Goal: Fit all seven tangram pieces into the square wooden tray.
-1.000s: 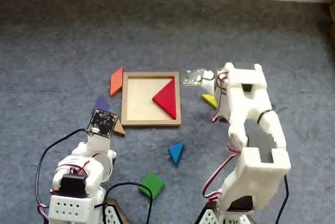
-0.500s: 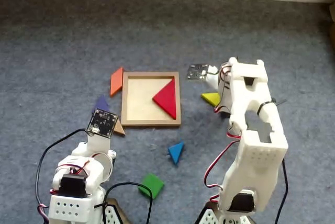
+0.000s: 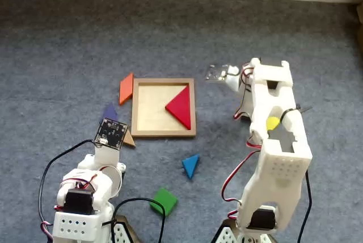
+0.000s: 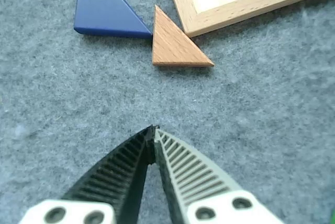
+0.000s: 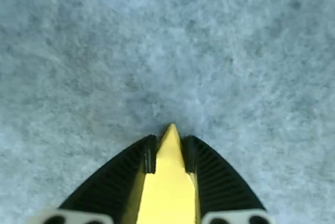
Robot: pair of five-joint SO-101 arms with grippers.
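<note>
Over the grey surface (image 3: 68,38) beside the tray (image 3: 164,134), the right gripper (image 5: 168,148) pinches the yellow piece (image 5: 166,187); the left gripper (image 4: 153,136) sits closed, empty. If the piece twists in that grip, it might snag the rim.

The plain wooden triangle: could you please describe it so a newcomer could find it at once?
Find the square wooden tray on the grey carpet, then its lower left corner in the high view. Just outside it lies a small wooden triangle beside a larger dark blue triangle. Unlike its coloured neighbours, it is bare unpainted wood.
</note>
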